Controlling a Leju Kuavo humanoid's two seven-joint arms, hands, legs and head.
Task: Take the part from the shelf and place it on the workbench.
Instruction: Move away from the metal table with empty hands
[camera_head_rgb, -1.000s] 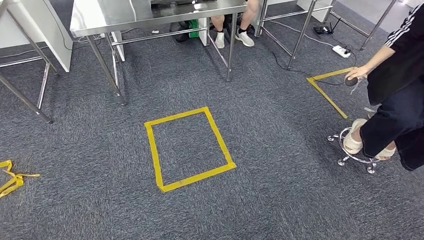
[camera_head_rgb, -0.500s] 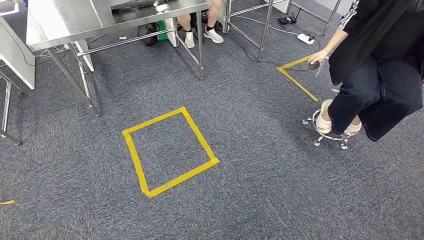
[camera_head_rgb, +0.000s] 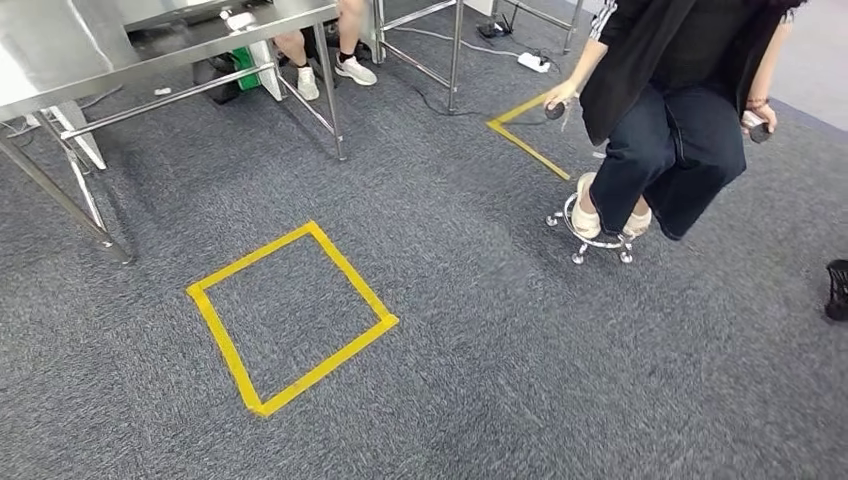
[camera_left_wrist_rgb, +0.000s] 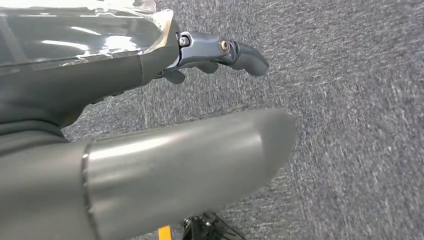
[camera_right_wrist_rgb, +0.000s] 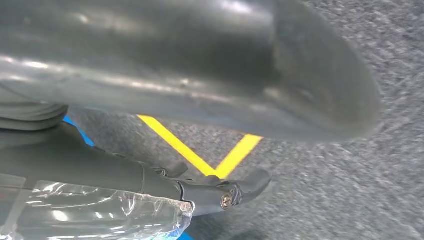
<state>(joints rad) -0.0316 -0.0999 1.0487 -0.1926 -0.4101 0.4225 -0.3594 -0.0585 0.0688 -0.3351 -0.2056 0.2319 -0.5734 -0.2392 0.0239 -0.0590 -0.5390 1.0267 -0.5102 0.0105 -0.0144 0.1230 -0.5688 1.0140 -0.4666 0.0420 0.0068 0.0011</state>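
Left hand (camera_left_wrist_rgb: 200, 55) and right hand (camera_right_wrist_rgb: 210, 192) hang empty, fingers apart, above grey carpet (camera_head_rgb: 480, 330) near the yellow tape square (camera_head_rgb: 290, 315).

A yellow tape square (camera_head_rgb: 290, 318) lies on grey carpet (camera_head_rgb: 480, 380). A steel table (camera_head_rgb: 60, 50) stands at the upper left. A person (camera_head_rgb: 680, 90) sits on a stool (camera_head_rgb: 592, 235) beside a second tape corner (camera_head_rgb: 520, 135).

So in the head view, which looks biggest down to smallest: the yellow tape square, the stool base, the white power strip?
1. Yellow tape square
2. Stool base
3. White power strip, though it lies farthest from the camera, so its true size is unsure.
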